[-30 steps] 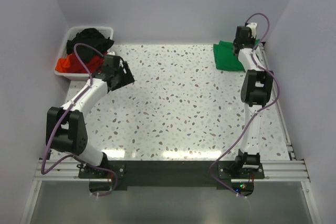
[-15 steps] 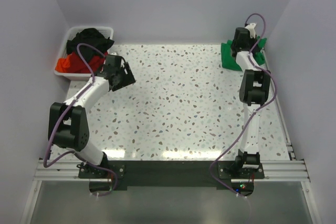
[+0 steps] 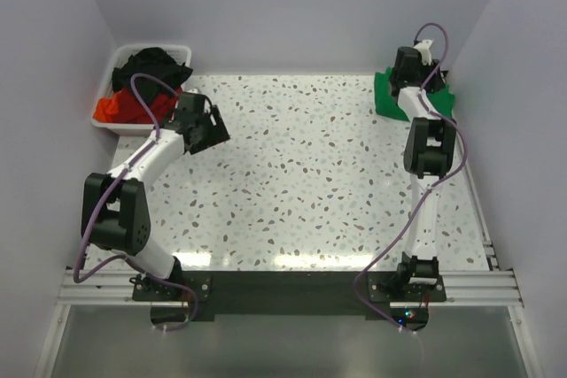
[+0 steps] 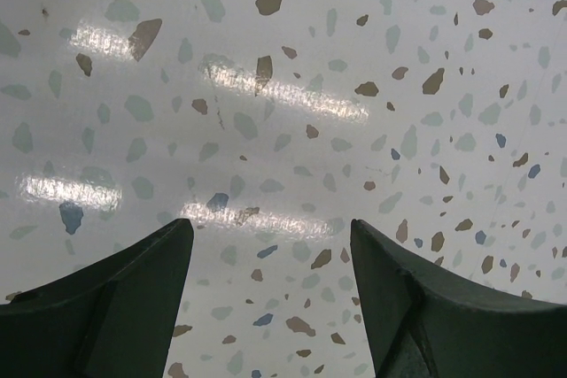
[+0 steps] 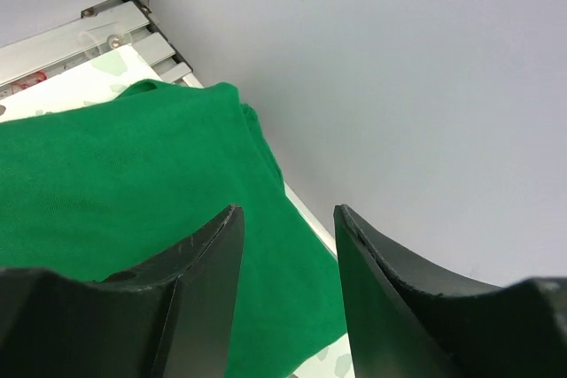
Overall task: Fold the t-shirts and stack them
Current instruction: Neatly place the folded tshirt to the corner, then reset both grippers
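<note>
R gripper (image 5: 288, 219) is hanging over the far R corner of the table (image 3: 301, 165), jaws standing apart w/ a clear gap and nothing btwn them. Its fingers (image 5: 190, 281) are sitting just above the green t-shirt (image 5: 124, 165); can't tell from the wrist view whether they're touching the cloth. The green t-shirt is lying flat in a rough rectangle in that far R corner, its edge running close to the pale wall (image 5: 399, 86) and near the metal rail (image 5: 80, 37) at the table's edge. In the top view the R arm is stretching out nearly straight, partly covering the shirt.

L gripper (image 4: 270, 227) is also standing wide open, holding nothing, pointing at bare speckled tabletop. In the top view it's hovering at the far L side, just beside the white bin (image 3: 113, 66) but not in it. The bin is holding the black t-shirt (image 3: 158, 64), heaped on top, and the red t-shirt (image 3: 113, 110), which is lying inside the near rim. Both are lying unfolded, well apart from the green one.
</note>
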